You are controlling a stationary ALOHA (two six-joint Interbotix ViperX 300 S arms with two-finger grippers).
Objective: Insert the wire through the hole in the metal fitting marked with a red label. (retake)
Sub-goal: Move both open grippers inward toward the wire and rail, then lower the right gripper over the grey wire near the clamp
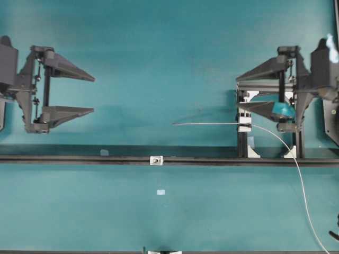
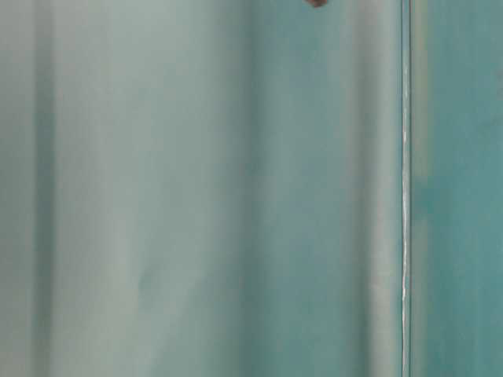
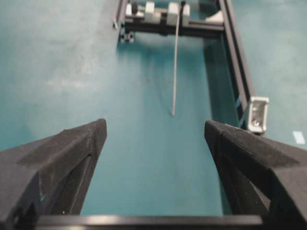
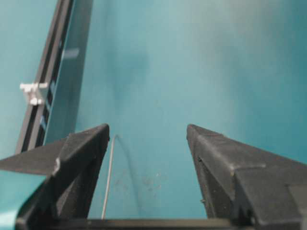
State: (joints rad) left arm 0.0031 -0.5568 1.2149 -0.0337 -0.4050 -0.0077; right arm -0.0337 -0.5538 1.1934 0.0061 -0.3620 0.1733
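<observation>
1. Left hand (image 1: 94, 94) is moving at the left edge of the overhead view, fingers spread wide with nothing between them, hovering over bare teal worktop (image 1: 159, 53).
2. Right hand (image 1: 237, 92) is seen at the right edge, fingers also wide apart, nothing gripped. It sits over the small black frame (image 1: 270, 151) with the white clamp block (image 1: 244, 124).
3. From that clamp block the wire (image 1: 212, 124) is stuck out straight toward the left hand, tip free in the air above the worktop. Behind the clamp it curves away and is cut off at the bottom-right edge.
4. On the long black rail (image 1: 79, 159) running across the worktop, the metal fitting (image 1: 156, 160) is sitting about mid-way, nearer the camera than the wire tip and slightly left of it. The hole (image 1: 155, 160) can just be made out as a dark dot. The wire is well apart from it.
5. Loads of open room is left between the two hands and behind the rail.
6. From the left wrist the fitting (image 3: 257, 114) is caught at the right, side-on, so the hole can't be made out; the wire (image 3: 175, 67) points straight at the camera.
7. From the right wrist the wire (image 4: 108, 177) is seen just inside one finger; contact can't be told.
8. Table-level view is a blurry teal wash, nothing identifiable.
</observation>
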